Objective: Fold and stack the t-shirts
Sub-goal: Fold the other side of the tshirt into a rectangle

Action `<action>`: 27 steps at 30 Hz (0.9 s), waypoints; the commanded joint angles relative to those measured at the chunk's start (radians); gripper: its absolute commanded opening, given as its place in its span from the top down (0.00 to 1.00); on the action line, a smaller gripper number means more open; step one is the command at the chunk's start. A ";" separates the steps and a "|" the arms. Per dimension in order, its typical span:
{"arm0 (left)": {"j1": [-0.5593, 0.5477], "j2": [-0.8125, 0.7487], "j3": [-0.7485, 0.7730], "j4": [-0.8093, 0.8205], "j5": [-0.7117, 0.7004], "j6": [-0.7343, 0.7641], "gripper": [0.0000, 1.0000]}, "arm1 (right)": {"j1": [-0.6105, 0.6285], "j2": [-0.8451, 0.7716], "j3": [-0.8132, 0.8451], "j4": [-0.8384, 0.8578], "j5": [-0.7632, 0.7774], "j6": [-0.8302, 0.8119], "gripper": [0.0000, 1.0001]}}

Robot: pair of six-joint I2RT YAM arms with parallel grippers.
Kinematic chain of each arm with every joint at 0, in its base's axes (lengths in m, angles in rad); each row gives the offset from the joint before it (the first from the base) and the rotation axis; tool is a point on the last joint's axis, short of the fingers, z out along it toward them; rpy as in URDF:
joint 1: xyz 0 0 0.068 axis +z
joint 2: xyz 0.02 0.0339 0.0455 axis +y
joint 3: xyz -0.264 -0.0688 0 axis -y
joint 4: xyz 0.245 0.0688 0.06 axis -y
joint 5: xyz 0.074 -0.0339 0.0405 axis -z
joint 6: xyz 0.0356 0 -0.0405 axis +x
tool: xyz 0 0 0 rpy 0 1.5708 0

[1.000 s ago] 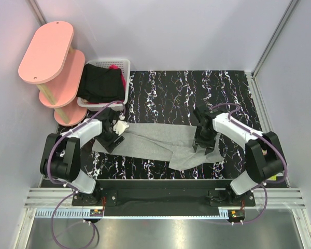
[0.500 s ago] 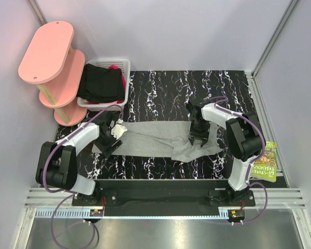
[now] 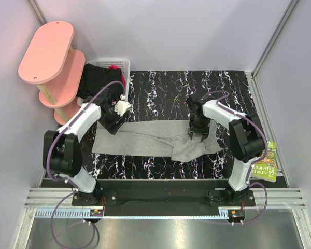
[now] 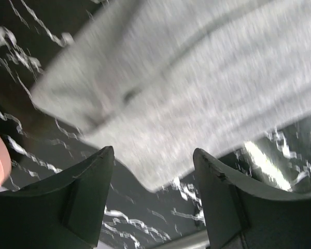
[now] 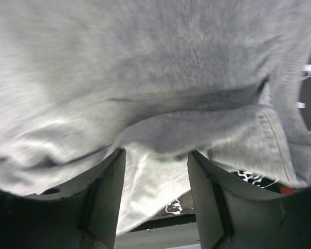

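Black marbled table (image 3: 171, 93): grey shirt (image 3: 145, 141) lies across it, right end bunched. Soft, light, limp (it will sag); best pinched at corners. My left pincer (image 4: 153, 155) and right pincer (image 5: 155, 155) gape empty at its ends.

Your left gripper (image 4: 153, 155) hovers, jaws spread, at the grey shirt's (image 3: 145, 140) far left corner; your right gripper (image 5: 155, 154), fingers parted, presses its right end.

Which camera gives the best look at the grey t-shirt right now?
The top external view: nearly the whole grey t-shirt lies spread across the table. The left wrist view shows only a blurred corner, the right wrist view a close-up of folds.
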 commanded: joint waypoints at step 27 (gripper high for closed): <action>0.004 0.100 -0.109 0.087 0.042 -0.031 0.35 | 0.850 0.007 0.096 -0.243 0.565 -0.130 0.39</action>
